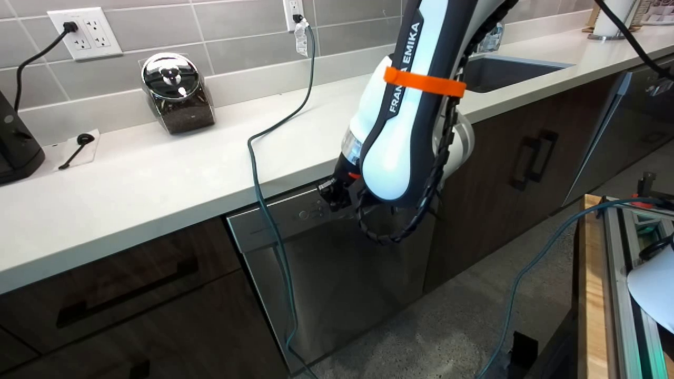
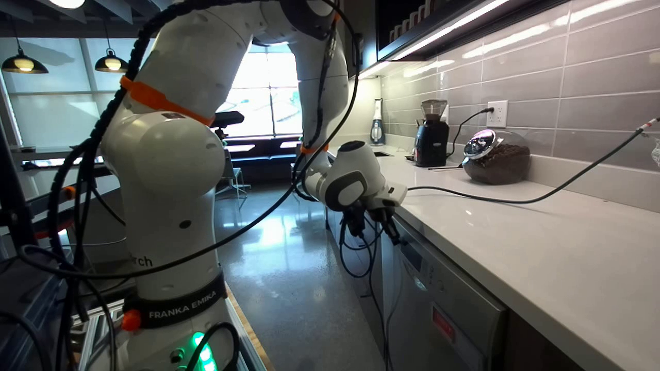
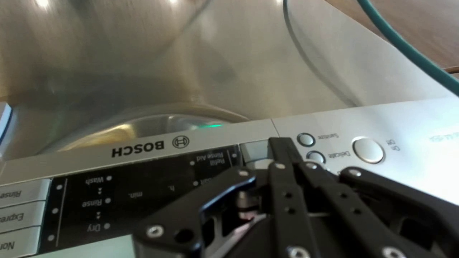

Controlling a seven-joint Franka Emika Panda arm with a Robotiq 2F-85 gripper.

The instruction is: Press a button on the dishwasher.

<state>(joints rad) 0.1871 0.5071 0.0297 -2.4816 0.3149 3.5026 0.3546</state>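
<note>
So, your gripper [image 3: 289, 150] has its fingers [image 3: 281, 175] together, close to the round buttons [image 3: 306, 139] on the dishwasher [image 1: 337, 273] under the white counter [image 1: 158, 173]. I can't tell if the fingers touch the buttons.

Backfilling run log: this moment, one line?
Black two-finger tool: shut, empty | at silver control strip, brushed-steel dishwasher | contact: unclear

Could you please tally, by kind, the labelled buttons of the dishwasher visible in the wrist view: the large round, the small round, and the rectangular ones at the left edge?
Large round On/Off button: 1
Small round buttons, labelled Sanitize and Delicate: 2
Rectangular buttons at the left edge: 3
Total: 6
</note>
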